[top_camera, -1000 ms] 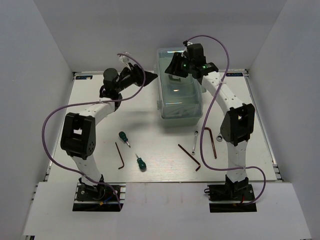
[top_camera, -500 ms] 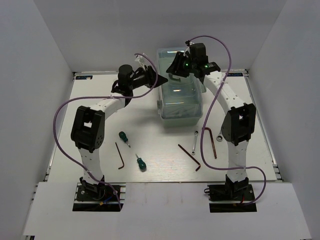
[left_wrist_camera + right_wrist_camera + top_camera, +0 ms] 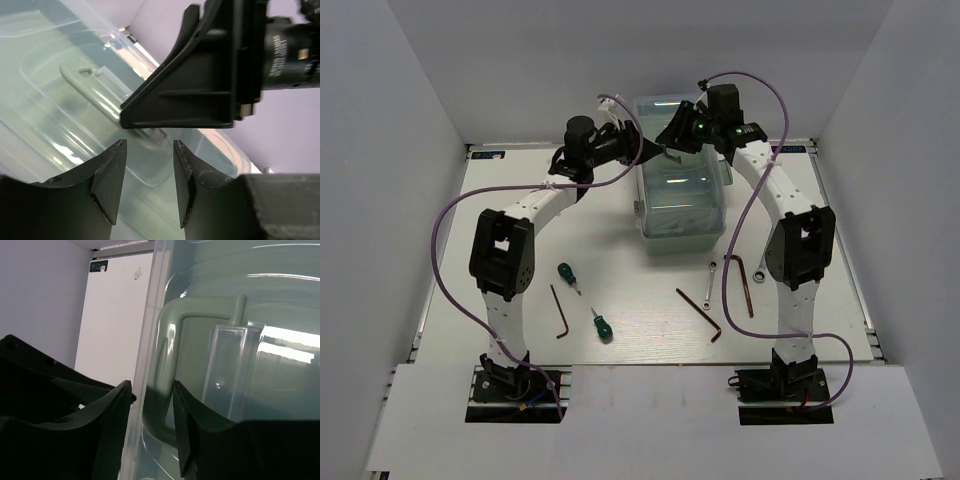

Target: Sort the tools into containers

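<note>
Reaching out from my bases, I pass the loose tools first: two screwdrivers (image 3: 603, 327) and a hex key (image 3: 558, 312) lie at seven o'clock on the table (image 3: 620, 250), with two more hex keys (image 3: 701, 314) and a wrench (image 3: 709, 285) at five. Both arms stretch long toward twelve, elbows out, wrists turned inward. My left gripper (image 3: 654, 151) hangs half open, holding nothing, over the left side of the toolbox's (image 3: 682, 225) lid, by the handle. My right gripper (image 3: 671, 139), its tips close to the left's, stands half open with the handle (image 3: 161, 365) showing in its gap. I cannot tell whether it pinches the handle.
</note>
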`<state>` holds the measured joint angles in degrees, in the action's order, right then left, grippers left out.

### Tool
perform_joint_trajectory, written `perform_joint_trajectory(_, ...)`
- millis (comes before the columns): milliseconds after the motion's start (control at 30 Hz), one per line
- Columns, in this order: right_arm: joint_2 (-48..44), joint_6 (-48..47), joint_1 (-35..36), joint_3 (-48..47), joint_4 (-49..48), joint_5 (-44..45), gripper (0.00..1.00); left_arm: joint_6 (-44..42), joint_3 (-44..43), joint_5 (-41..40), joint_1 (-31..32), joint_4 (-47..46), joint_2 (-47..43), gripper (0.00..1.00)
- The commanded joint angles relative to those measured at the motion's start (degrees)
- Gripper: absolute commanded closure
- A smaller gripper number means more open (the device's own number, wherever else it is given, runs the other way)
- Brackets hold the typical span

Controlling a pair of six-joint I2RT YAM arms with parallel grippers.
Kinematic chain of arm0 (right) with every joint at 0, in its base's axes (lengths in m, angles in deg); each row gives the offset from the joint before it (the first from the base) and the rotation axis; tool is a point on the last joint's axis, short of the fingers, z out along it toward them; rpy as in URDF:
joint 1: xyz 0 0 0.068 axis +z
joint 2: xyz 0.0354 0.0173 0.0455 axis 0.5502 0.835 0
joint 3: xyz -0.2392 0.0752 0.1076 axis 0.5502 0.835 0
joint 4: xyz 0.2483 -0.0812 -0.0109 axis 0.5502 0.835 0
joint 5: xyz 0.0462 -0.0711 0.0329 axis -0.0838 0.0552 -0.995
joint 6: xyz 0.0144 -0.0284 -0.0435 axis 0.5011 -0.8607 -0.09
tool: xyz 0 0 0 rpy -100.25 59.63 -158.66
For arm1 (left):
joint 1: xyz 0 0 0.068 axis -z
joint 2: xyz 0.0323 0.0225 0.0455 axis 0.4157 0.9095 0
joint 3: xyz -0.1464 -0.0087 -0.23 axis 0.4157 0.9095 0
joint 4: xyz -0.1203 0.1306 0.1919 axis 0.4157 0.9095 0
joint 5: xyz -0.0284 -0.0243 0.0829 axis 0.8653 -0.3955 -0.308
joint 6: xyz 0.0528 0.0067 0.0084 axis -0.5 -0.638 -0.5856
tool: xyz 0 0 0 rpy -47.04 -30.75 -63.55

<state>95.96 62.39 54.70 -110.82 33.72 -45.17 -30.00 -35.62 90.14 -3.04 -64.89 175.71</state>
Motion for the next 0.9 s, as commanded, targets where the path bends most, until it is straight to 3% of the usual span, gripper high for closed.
perform_joint_trajectory(0,-3.37,2.63,0.39,-0.90,-4.00,-5.03,0.56,-2.44,-2.78,-3.05,0.72,4.78,0.31,0.47)
perform_joint_trajectory(600,-2.76,4.48,-0.32,-0.38,-5.40,-7.40,0.57,-5.24,-11.31,-9.39,3.88,14.08,5.40,0.38)
perform_joint_trajectory(667,-2.76,4.57,-0.49,-0.46,-5.40,-7.49,0.49,-5.77,-12.71,-11.41,3.88,15.41,5.41,0.38)
perform_joint_trajectory(767,-3.72,0.55,-0.58,-1.86,-2.42,-5.13,0.29,-5.78,-13.24,-12.46,4.50,16.55,6.03,0.38)
perform_joint_trajectory(867,-5.56,-2.81,-1.02,-3.71,0.92,0.32,0.26,-5.78,-13.24,-13.69,4.50,17.09,6.55,0.38)
